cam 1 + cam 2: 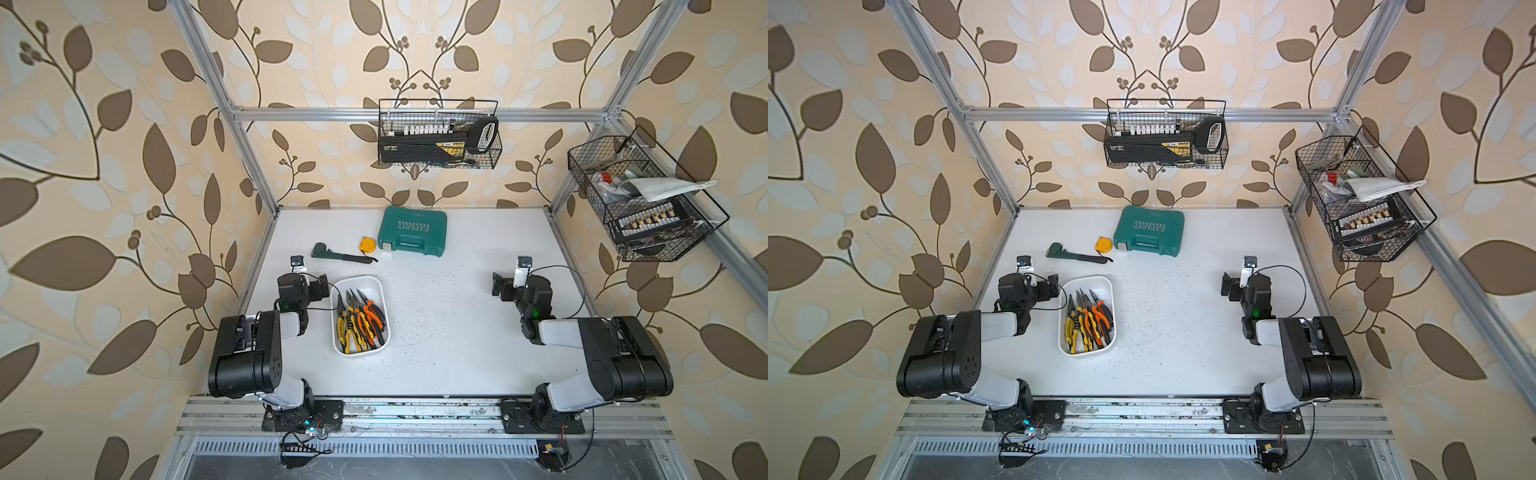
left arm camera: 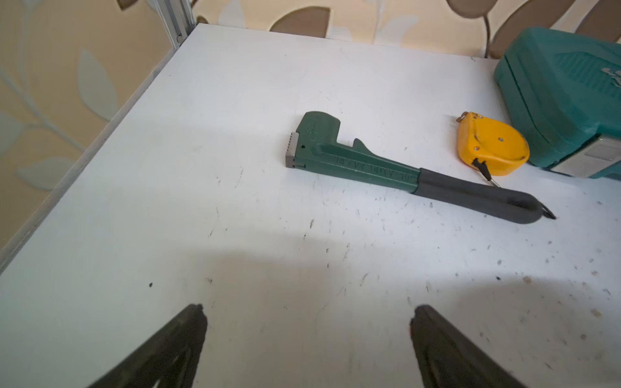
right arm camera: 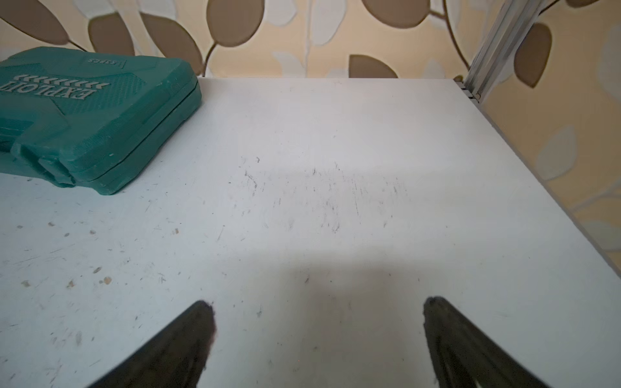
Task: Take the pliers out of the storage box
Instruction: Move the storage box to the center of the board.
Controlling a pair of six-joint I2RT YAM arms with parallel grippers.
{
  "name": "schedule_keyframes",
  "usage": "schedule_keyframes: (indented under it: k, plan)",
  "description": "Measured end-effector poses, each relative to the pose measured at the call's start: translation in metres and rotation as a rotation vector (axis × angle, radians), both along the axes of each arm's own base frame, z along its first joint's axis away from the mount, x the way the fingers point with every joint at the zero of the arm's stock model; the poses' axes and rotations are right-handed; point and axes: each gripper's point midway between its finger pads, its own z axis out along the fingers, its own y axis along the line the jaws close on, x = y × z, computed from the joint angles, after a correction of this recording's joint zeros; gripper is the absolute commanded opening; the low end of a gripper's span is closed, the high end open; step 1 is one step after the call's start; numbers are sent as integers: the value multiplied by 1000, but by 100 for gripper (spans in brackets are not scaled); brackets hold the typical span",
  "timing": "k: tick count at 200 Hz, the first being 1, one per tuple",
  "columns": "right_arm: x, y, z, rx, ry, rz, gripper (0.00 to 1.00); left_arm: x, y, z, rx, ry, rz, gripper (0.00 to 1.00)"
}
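White storage box point(image 1: 360, 284) holds the pliers point(image 1: 360, 324); left fingers point(image 2: 174, 346) and right fingers point(image 3: 181, 346) spread wide, empty.

The box point(image 1: 1086, 279) stands on the table point(image 1: 1183, 332), just beside the left gripper point(image 1: 1036, 286). The pliers point(image 1: 1088, 322) lie in it side by side, noses toward the far wall, handles yellow or orange. Farther back lie a wrench point(image 1: 1077, 254), a yellow tape point(image 1: 1103, 245) and a teal case point(image 1: 1148, 230). The right gripper point(image 1: 1241, 286) is well apart, over the table.
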Motion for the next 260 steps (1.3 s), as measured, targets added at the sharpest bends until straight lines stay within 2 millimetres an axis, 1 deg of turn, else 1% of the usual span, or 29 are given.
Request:
schedule_keyframes:
  k: [122,135,143,149,163,177,191,206,220,234,242,260]
  plan:
    - [-1,0,1,0,6,-2,99,0,0,0,0,-1,0,99]
    - [-5,-1,7,-1,14,-3,99,-2,0,0,4,6,3,99]
    - [-6,-1,17,-1,-1,-3,99,-3,-1,1,10,20,8,99]
    - [-7,0,29,-1,-23,-3,99,-5,-3,4,14,34,3,99]
    - [-9,2,58,4,-84,2,99,-1,-13,21,31,30,-15,99]
    - [-12,6,88,26,-142,12,99,5,-23,51,50,-20,-31,99]
    - [-14,14,117,70,-193,38,99,4,-33,82,58,-74,-47,99]
    - [-17,23,139,152,-230,69,99,-1,-42,110,63,-114,-61,99]
    - [-20,33,146,266,-222,94,99,-8,-52,131,51,-137,-77,99]
    - [-22,43,142,383,-168,116,99,-17,-62,143,-4,-127,-87,99]
    - [-23,49,137,449,-112,113,99,-21,-66,143,-48,-98,-81,99]
    - [-24,67,132,545,-18,129,99,-33,-67,137,-158,30,-22,99]
